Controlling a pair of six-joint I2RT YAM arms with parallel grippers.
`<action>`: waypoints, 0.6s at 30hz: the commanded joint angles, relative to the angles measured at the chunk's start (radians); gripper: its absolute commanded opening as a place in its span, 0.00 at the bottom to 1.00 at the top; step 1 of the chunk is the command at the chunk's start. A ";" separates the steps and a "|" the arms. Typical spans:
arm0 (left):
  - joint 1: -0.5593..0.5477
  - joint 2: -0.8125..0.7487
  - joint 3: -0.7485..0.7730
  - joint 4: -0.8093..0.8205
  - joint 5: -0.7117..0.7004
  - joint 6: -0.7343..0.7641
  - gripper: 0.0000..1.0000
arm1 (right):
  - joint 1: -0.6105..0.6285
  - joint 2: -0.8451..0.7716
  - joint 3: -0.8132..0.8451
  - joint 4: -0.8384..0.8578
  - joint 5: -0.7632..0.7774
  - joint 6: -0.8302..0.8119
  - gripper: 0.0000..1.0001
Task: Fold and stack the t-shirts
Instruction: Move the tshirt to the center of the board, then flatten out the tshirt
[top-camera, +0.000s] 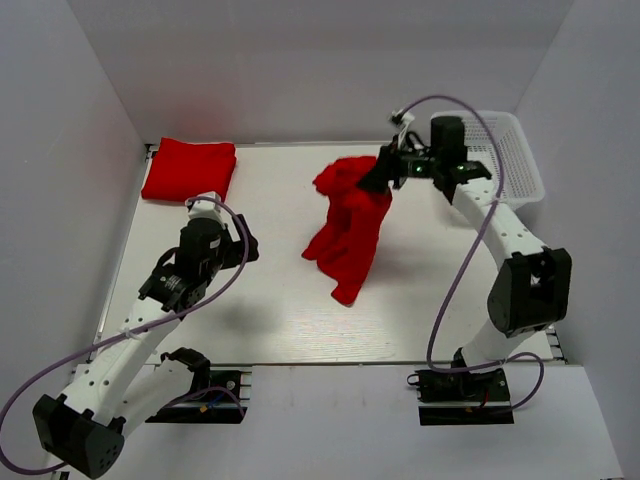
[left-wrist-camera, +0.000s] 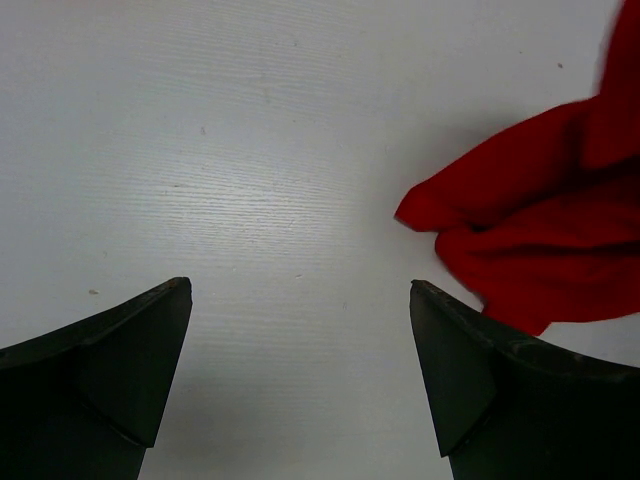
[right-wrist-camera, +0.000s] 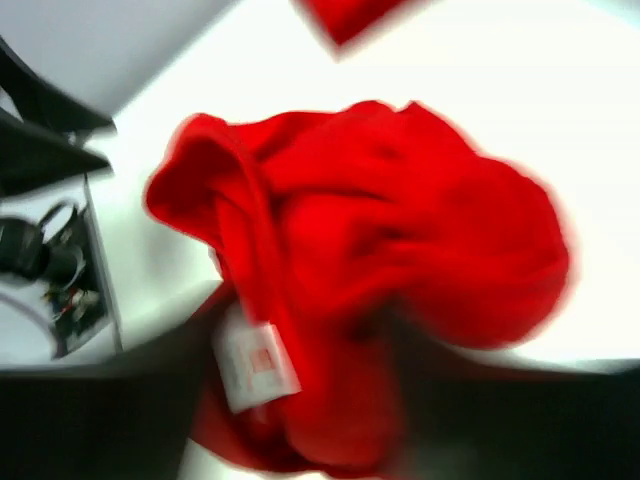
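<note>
Dangling the crumpled t-shirt (top-camera: 350, 230) at the right gripper (top-camera: 383, 172) above the table (top-camera: 270, 320), probably to unfurl it for folding, grip too blurred to tell; holding the left gripper (left-wrist-camera: 300, 290) spread wide nearby for a hem, folded t-shirt (top-camera: 190, 170) parked far-left.

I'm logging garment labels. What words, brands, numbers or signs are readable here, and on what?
None legible.
The small white neck tag on the crumpled red fabric t-shirt bears a red mark, too blurred to read.
No other text shows.
</note>
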 joint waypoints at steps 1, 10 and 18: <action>0.005 0.007 -0.011 -0.022 -0.009 -0.028 1.00 | 0.053 0.043 -0.114 0.039 0.006 -0.030 0.90; 0.005 0.158 -0.021 0.050 0.114 0.025 1.00 | 0.074 0.005 -0.220 0.092 0.268 0.091 0.90; -0.007 0.409 0.080 0.246 0.230 0.094 1.00 | 0.071 -0.233 -0.472 0.106 0.499 0.192 0.90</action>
